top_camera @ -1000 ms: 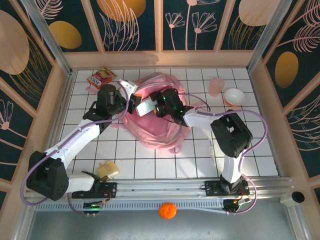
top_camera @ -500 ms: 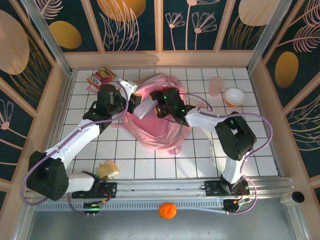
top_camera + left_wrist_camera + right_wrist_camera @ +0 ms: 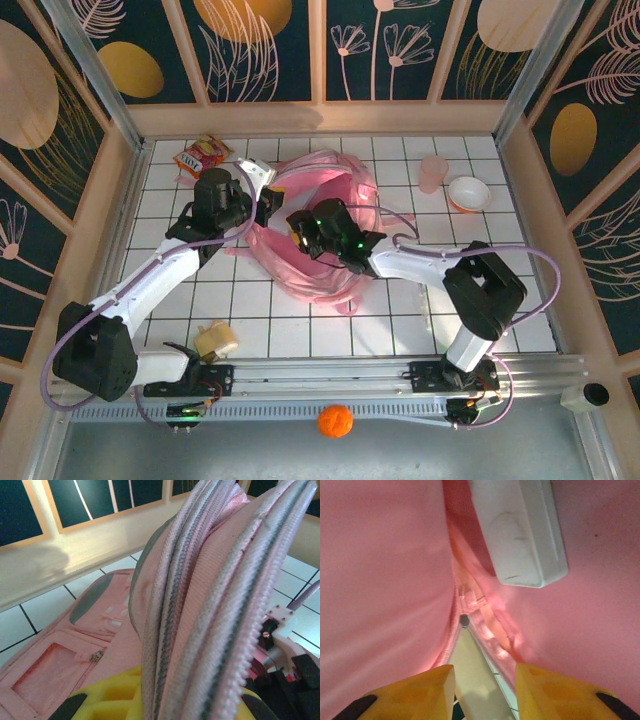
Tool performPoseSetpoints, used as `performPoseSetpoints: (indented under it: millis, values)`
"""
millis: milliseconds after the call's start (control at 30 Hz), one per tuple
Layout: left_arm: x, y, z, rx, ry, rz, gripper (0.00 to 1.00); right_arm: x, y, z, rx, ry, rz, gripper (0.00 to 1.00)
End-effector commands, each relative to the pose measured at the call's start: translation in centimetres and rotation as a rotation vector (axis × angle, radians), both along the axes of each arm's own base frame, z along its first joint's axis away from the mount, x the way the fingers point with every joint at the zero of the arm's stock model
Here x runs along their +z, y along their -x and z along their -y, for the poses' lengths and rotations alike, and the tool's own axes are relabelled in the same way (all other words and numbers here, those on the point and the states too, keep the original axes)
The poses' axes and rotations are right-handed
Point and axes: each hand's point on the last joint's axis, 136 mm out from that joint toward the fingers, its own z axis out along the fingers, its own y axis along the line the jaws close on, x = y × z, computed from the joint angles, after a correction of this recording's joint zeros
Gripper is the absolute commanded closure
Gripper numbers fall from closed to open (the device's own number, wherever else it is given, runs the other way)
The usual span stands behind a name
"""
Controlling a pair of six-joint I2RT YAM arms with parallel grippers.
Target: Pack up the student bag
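**A:** Where's the bag?

**B:** The bag (image 3: 300, 272) sits mid-surface (image 3: 300, 332), between my arms; my left claw (image 3: 262, 207) is clamped on its zip rim, holding the mouth up.

**A:** And the other arm?

**B:** My right claw (image 3: 482, 682) is inside the mouth, jaws apart, gripping nothing; a white box (image 3: 520, 535) lies on the lining just ahead, long axis pointing away from the claw; I judge my way out is straight back.
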Motion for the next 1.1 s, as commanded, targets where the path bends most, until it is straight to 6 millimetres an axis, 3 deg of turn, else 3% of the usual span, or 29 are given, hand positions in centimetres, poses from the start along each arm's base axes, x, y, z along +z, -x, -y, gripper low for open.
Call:
performPoseSetpoints:
  millis: [0,200,333,533,800,1067]
  values:
    - [12.5,1.3,1.0,-0.079,0.205,0.339,1.0,-1.2,-2.0,0.7,-0.071,0.024,0.028,0.65]
    - [12.6,1.4,1.0,-0.08,0.206,0.341,1.0,-3.3,-4.7,-0.4,-0.06,0.069,0.047,0.64]
    - [12.7,1.3,1.0,-0.079,0.202,0.344,1.0,-4.6,-5.1,-2.2,-0.016,0.042,0.029,0.64]
    - [12.7,1.2,1.1,-0.084,0.205,0.339,1.0,-4.9,-6.7,-3.8,0.008,0.018,0.055,0.72]
    - [12.7,1.3,1.2,-0.088,0.216,0.333,1.0,-4.8,-9.9,-4.8,0.001,-0.021,0.107,0.74]
    - [11.3,-0.5,0.0,0.028,0.177,0.292,1.0,-3.1,-7.7,-4.7,0.052,0.015,0.142,0.68]
